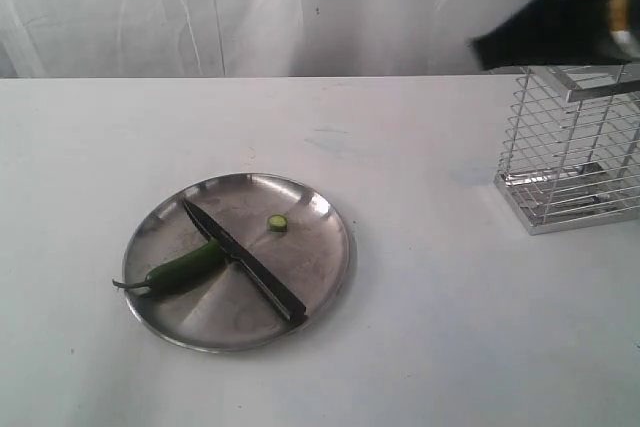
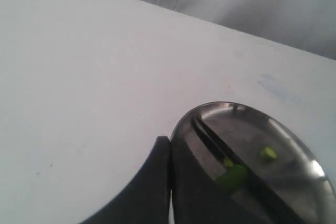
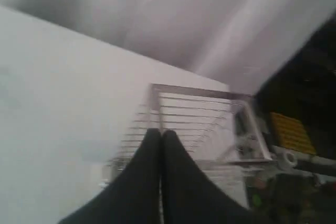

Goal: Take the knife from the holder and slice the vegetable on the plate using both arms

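Right tool (image 3: 159, 136), jaws pressed together and empty, hangs over the holder (image 1: 572, 147) at far right. Left tool (image 2: 168, 145), also closed on nothing, is beside the plate (image 1: 330, 209), where the knife (image 1: 245, 262) lies touching the vegetable (image 1: 185, 269).

Robot test bench, dark arm (image 1: 545, 35), white table (image 1: 420, 347), draped white backdrop (image 1: 200, 7)

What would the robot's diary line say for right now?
knife: lying on plate, against pepper | slice: one, cut off | left fingers: shut, empty | right fingers: shut, empty, near holder
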You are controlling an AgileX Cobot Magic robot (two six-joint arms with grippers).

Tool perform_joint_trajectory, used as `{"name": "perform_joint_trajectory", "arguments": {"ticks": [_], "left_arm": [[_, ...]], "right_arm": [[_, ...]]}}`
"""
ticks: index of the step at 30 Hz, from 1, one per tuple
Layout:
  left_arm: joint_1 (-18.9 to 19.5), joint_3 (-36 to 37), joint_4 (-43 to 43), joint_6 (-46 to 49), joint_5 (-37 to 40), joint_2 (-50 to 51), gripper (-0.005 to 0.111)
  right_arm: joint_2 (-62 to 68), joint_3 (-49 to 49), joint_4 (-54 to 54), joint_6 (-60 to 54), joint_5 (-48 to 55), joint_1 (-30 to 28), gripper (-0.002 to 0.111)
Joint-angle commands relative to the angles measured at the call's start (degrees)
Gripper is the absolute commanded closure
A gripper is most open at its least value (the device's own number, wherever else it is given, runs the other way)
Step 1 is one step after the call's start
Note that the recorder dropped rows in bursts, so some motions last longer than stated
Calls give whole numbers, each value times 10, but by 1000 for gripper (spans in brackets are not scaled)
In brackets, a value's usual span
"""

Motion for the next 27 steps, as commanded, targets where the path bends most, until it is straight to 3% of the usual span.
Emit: {"name": "perform_joint_trajectory", "arguments": {"ticks": [1,4,8,13,19,26,27], "left_arm": [[0,4,-8,22,74,-44,107],[0,4,33,23,140,-65,107],[0,4,77,23,214,-70,107],[0,4,80,23,221,-70,107],[0,4,80,23,218,-70,107],[0,4,80,23,218,-70,107],[0,4,80,23,222,-70,107]], "right_arm": [[-112,82,-65,52,38,-41,108],[-212,167,-18,52,-18,-42,108],[-367,290,15,51,-208,-42,108],[-497,350,14,53,-387,-42,108],[-560,364,63,77,-416,-42,108],[-607,371,52,72,-387,-42,108],[-638,389,20,51,-380,-65,108]]}}
